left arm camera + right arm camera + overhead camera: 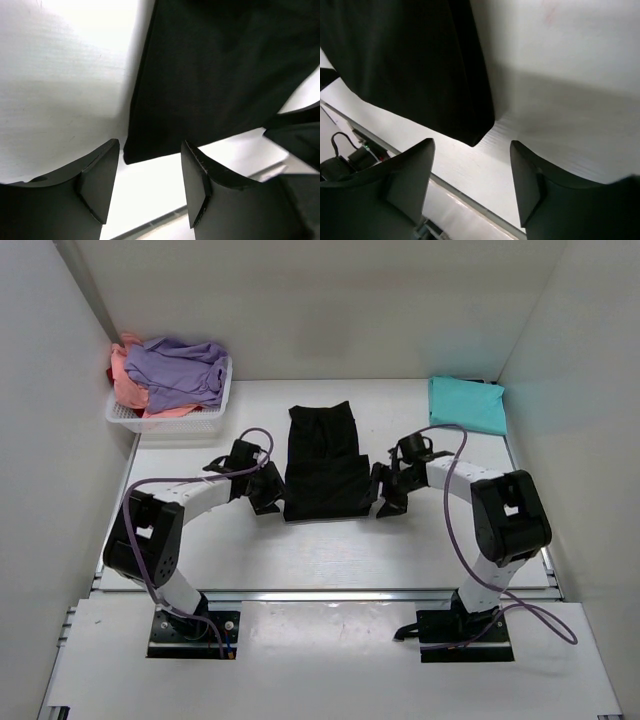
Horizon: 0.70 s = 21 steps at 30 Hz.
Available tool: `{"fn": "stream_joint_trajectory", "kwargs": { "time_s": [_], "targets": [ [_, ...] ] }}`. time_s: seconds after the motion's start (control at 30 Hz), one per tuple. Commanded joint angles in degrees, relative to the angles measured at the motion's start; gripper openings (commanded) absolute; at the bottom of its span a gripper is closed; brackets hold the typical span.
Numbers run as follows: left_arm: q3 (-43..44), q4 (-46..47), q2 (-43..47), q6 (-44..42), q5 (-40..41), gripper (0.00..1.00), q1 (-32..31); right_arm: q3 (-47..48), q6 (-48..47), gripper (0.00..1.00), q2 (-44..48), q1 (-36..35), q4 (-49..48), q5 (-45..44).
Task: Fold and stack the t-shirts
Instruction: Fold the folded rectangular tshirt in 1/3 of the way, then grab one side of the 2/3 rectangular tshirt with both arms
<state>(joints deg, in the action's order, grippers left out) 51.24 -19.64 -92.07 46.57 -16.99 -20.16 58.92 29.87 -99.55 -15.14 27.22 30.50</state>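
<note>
From above, the black t-shirt point(322, 462) lies mid-tabletop, with a teal t-shirt point(466, 403) in the far right corner. The wrist views show left fingers point(100, 175) and right fingers point(407, 175) spread open, empty, at its near corners.

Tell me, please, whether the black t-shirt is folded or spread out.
Folded, at least partly: the black t-shirt lies flat as a narrow rectangle with no sleeves sticking out. How many layers cannot be told.

The left arm point(190, 496) and right arm point(452, 478) are bending at the elbow and reaching inward, low. The left hand point(272, 500) and right hand point(386, 503) are facing each other, each holding its fingers point(100, 180) apart and gripping nothing.
</note>
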Motion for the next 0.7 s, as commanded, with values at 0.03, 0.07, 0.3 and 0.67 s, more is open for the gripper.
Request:
{"fn": "stream_joint_trajectory", "kwargs": {
  "time_s": [0.03,0.07,0.3,0.67],
  "targets": [
    [-2.2,2.1,0.1,0.5,5.8,0.64,-2.0,-5.6,6.8,0.65,3.7,-2.3,-10.2,-0.4],
    [-2.8,2.8,-0.4,1.1,5.8,0.63,-2.9,-5.9,7.6,0.66,4.0,-2.6,-11.1,-0.2],
    [-4.4,6.4,-2.5,5.1,8.7,0.64,-4.6,-5.6,10.7,0.61,0.2,-2.6,-12.5,-3.0],
    [-10.1,7.4,2.7,9.9,6.6,0.0,-7.6,-11.1,12.8,0.0,5.7,-5.5,-9.1,-3.7]
  ]
}}
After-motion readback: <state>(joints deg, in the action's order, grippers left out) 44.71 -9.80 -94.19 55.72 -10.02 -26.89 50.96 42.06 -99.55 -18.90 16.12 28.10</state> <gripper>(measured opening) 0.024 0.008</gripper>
